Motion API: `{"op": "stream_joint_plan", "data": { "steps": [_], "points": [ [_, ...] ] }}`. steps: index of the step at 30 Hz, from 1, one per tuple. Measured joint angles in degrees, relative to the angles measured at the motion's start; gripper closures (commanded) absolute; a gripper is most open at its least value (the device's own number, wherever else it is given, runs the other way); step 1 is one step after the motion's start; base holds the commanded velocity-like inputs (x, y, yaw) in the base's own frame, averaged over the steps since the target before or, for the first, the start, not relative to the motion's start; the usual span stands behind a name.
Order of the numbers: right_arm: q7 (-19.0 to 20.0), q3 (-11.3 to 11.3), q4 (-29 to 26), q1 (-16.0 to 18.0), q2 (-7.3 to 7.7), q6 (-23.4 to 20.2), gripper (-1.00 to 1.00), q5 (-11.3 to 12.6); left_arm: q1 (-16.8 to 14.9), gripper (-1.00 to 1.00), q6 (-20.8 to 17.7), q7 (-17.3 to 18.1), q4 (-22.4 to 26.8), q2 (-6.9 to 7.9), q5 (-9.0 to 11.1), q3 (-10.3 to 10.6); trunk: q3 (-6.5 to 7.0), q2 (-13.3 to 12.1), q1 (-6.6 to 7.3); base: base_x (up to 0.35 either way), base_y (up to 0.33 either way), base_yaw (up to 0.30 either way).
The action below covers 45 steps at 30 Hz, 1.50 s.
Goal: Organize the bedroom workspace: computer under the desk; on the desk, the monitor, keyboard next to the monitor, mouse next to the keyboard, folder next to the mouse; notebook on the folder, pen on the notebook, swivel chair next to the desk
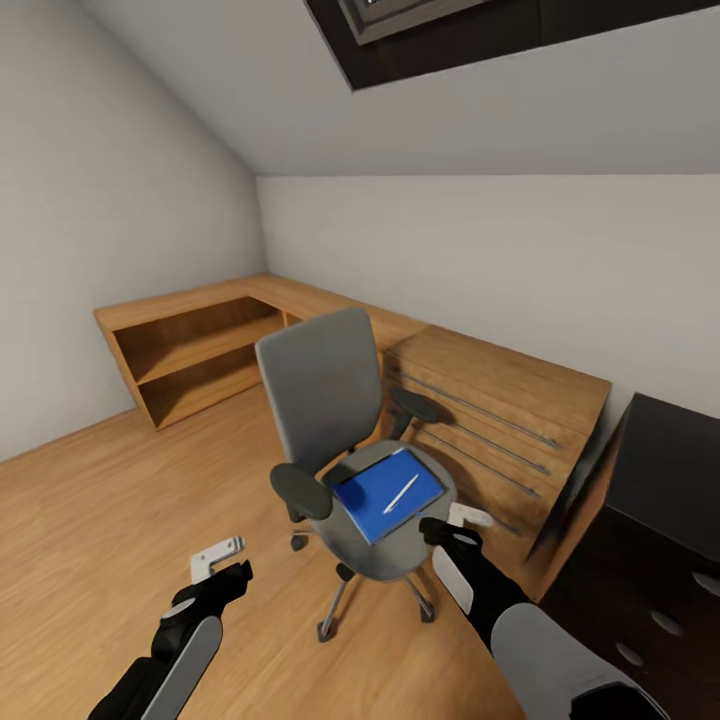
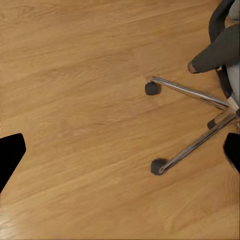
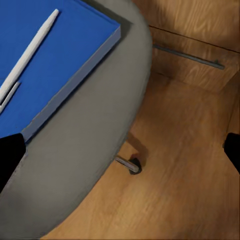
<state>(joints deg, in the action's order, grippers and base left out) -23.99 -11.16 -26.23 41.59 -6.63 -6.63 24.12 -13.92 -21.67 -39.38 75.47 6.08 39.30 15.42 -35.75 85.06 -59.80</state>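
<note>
Matte grey sloped walls and grained wood floor (image 1: pixel 90 520) frame the bedroom. Glossy black desk (image 1: pixel 665 470) sits at three o'clock. Upholstered swivel chair (image 1: pixel 325 395) stands centre, seat bearing the flat blue folder (image 1: pixel 375 495) topped by a slim white pen (image 1: pixel 401 494). Left gripper (image 1: pixel 220 560) and right gripper (image 1: pixel 460 525), at seven and five o'clock, both have jaws apart.

Your head view: high, angled down on swivel chair (image 1: pixel 345 450). Left wrist: straight down, near floor (image 2: pixel 75 125), chair base. Right wrist: close over seat, folder (image 3: pixel 50 65). All share chair.
</note>
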Motion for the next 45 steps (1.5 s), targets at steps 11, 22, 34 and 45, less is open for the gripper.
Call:
{"op": "stream_joint_plan", "data": {
  "steps": [11, 22, 34, 45],
  "points": [
    [-0.1, -0.7, 0.2, 0.0, -0.78, 0.0, -1.00, 0.2, 0.0, -1.00, 0.0, -0.8, -0.8, 0.35, 0.1, -1.6, 0.00, 0.0, 0.00, 0.294, 0.197, 0.000],
    [-0.1, -0.6, 0.2, 0.0, -0.68, 0.0, -1.00, 0.0, 0.0, -1.00, 0.3, -0.7, -3.8, 0.50, 0.0, -16.1, 0.00, 0.0, 0.00, 0.313, 0.045, 0.000],
    [-0.1, -0.5, 0.3, 0.0, -0.50, 0.0, -1.00, 0.0, 0.0, -1.00, 0.3, -0.5, -3.3, 0.52, 0.2, -16.2, 0.00, 0.0, -0.02, 0.158, 0.000, 0.000],
    [-2.4, -0.6, 0.9, -0.1, -0.61, -4.5, -1.00, 0.3, 0.0, -1.00, -0.1, -0.9, 1.3, 0.46, 0.3, -18.9, -0.18, 0.4, -0.25, 0.029, 0.000, 0.000]
  ]
}}
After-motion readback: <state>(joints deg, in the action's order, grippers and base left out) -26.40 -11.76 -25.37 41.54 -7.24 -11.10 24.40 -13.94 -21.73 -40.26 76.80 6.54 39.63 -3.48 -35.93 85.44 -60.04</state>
